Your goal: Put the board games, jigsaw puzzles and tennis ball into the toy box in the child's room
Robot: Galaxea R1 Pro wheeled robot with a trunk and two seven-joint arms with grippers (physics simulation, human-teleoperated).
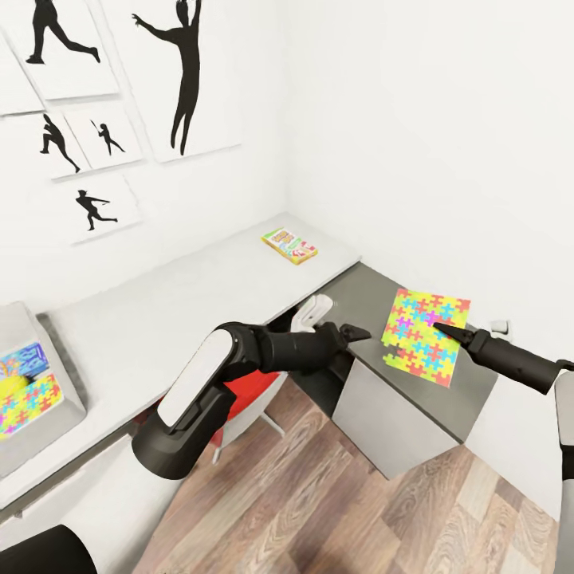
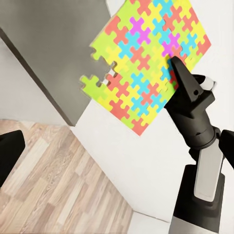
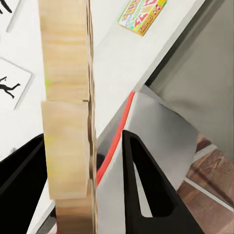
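Note:
My right gripper [image 1: 446, 328] is shut on the edge of a jigsaw puzzle [image 1: 422, 336], a multicoloured square held tilted above the dark grey end of the table [image 1: 175, 303]. From the left wrist, the puzzle [image 2: 146, 63] shows face-on with the right gripper [image 2: 174, 68] clamped on it. The right wrist view has the puzzle [image 3: 66, 63] edge-on between the fingers of that gripper [image 3: 83, 136]. My left gripper [image 1: 355, 331] hangs open and empty just left of the puzzle. A board game [image 1: 289, 245] lies at the table's far corner. The toy box [image 1: 60, 359] at the left holds another puzzle and a printed box.
A red chair [image 1: 247, 391] with a white back is tucked under the table beneath my left arm. Black silhouette pictures [image 1: 183, 72] hang on the white wall. Wood-plank floor [image 1: 335, 494] lies open in front of the desk.

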